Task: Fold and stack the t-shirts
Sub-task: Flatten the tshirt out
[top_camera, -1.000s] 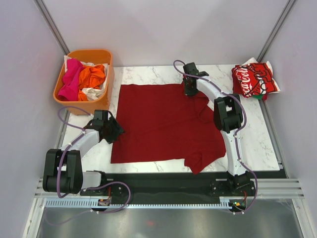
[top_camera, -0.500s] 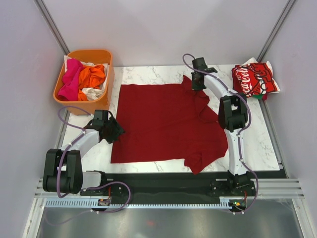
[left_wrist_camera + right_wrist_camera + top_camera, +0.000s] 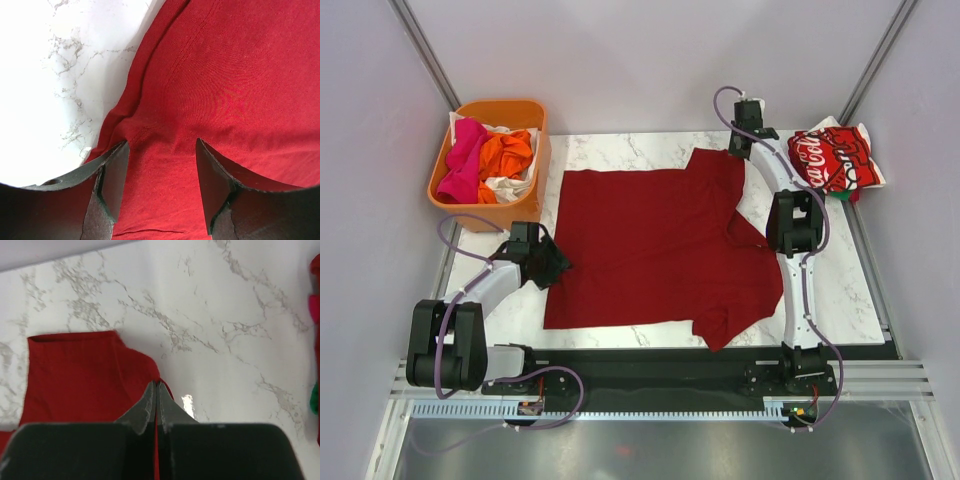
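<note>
A: Entry needed: where is the plain dark-red short-sleeved cloth t-shirt (image 3: 650, 250) located?
B: It is recorded as spread flat and mostly smooth on the white marble-patterned desk (image 3: 840, 280), between the two arms. The far-right sleeve extends toward the far edge of the desk. The near-right sleeve is seen rumpled by the near edge.
A: State of the right gripper (image 3: 156, 386)?
B: The fingers are pressed together with no gap to be seen. A thin fold of the dark-red cloth is pinched between them at the edge of the far-right sleeve. In the overhead view this gripper is found at the far end of the desk, near the folded bright red t-shirt with white Coca-Cola script (image 3: 833, 160), which lies at the far-right corner.
A: And the left gripper (image 3: 160, 150)?
B: The jaws are held wide apart above the shirt's left edge and nothing is gripped. Whether the tips touch the cloth cannot be told.
A: Other items?
B: An orange plastic tub (image 3: 542, 150) is noted at the far-left corner. It holds a crumpled pink tee (image 3: 465, 150), an orange tee (image 3: 507, 152) and a white tee (image 3: 510, 187)
</note>
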Robot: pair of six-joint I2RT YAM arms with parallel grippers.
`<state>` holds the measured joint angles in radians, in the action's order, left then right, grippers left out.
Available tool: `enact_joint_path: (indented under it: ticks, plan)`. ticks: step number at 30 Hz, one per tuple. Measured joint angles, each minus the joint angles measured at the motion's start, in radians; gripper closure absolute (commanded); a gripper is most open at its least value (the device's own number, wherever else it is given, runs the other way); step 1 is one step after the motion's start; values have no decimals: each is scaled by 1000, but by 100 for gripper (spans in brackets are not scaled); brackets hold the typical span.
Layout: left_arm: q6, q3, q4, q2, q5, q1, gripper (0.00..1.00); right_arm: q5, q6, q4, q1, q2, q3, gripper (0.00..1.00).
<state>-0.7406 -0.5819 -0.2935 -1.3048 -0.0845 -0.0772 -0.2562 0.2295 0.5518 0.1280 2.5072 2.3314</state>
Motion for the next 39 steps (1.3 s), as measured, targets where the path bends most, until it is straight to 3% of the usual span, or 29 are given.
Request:
enact_joint_path:
  ticks: [8, 16, 19, 20, 23, 24, 31, 39]
  plan:
    - [0, 0, 8, -4, 0, -9, 37, -89, -64, -119, 0, 114, 38, 100]
    - [0, 0, 9, -5, 0, -10, 37, -165, -164, -363, -1, 132, 79, 100]
    - [0, 0, 12, -6, -1, -11, 37, -174, -191, -458, -1, 146, 80, 96]
    - [0, 0, 13, -6, -1, -11, 37, -174, -199, -479, -1, 152, 80, 91]
    - [0, 0, 15, -6, 0, -15, 37, -189, -225, -561, -1, 177, 80, 33]
    - [0, 0, 15, -6, 0, -16, 37, -194, -231, -579, -1, 184, 80, 5]
    - [0, 0, 17, -9, 0, -17, 37, -232, -269, -678, -2, 210, 57, 2]
    - [0, 0, 22, -9, 0, -25, 30, -253, -277, -701, 8, 19, -140, 2]
